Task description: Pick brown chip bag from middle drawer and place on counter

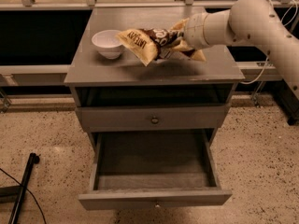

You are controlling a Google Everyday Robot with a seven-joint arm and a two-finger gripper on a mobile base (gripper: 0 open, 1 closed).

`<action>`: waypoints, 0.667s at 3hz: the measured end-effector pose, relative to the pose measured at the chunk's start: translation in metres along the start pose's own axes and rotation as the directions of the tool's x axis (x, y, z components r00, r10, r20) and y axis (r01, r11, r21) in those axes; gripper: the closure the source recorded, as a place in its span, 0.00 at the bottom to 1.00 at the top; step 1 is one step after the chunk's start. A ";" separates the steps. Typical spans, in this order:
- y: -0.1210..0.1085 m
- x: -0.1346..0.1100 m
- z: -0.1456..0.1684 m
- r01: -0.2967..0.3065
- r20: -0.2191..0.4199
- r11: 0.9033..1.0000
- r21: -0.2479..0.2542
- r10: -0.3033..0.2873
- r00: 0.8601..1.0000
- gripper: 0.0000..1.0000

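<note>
The brown chip bag (148, 41) hangs in the air just above the counter (212, 65), its cream-yellow end pointing left toward the small white bowl (108, 43). My gripper (181, 43) comes in from the right at the end of the white arm (243, 20) and is opening on the bag's right end; the bag covers most of it. The middle drawer (154, 198) is pulled out below, and its grey tray floor holds nothing.
A closed drawer front with a round metal knob (154, 120) sits above the open drawer, under a dark open slot. A black pole (22, 190) and a cable lie on the speckled floor at left. A rail runs behind the cabinet.
</note>
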State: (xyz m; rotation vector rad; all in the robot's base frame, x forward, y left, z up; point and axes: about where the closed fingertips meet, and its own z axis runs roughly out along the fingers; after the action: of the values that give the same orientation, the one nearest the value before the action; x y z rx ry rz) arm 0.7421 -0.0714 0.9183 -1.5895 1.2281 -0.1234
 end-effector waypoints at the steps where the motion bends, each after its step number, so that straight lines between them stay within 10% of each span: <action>1: -0.012 0.040 -0.004 -0.063 -0.019 0.998 0.017 0.063 0.998 0.53; 2: -0.013 0.050 -0.014 -0.020 -0.047 1.000 -0.012 0.019 0.999 0.30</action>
State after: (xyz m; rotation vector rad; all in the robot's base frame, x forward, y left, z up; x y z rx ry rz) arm 0.7643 -0.1194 0.9101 -1.5927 1.2827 -0.1419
